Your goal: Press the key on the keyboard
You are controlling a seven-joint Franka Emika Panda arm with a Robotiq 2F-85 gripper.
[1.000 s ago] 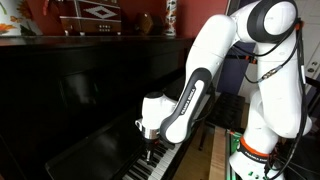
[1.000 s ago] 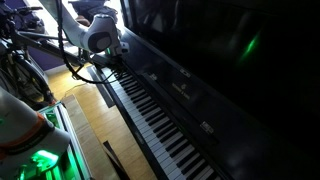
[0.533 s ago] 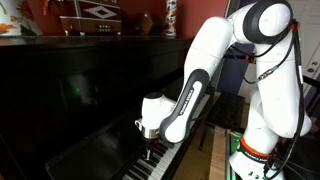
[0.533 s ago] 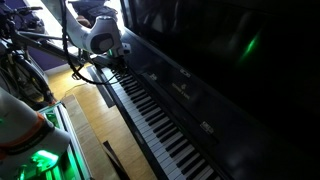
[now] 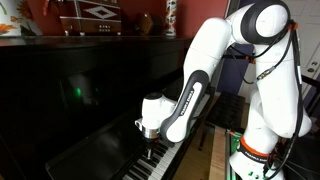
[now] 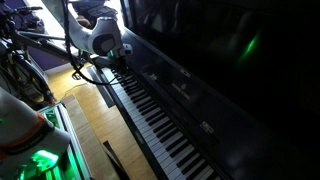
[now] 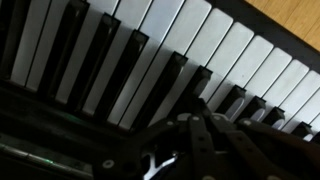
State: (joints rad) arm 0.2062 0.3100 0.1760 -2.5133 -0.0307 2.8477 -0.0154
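Note:
The keyboard [image 6: 160,118] is a long row of white keys with shorter black keys, set in a glossy black upright piano [image 6: 235,60]. It also shows in an exterior view [image 5: 140,170] and fills the wrist view [image 7: 150,50]. My gripper [image 5: 150,147] points straight down at the keys near one end of the row, its tip at or just on them; it also shows in an exterior view [image 6: 119,63]. In the wrist view the gripper [image 7: 195,120] comes in from the bottom, its dark fingers [image 7: 185,140] pressed together over a white key beside black keys. It holds nothing.
The piano's upright front panel [image 5: 80,100] rises close behind the gripper. A patterned box [image 5: 95,17] and a red and white object [image 5: 171,15] stand on the piano top. The robot base [image 6: 35,150], cables [image 6: 30,60] and wood floor [image 6: 90,125] lie in front of the keys.
The gripper has barely shifted over the keys; the arm is nearly still. A green reflection has appeared on the piano front.

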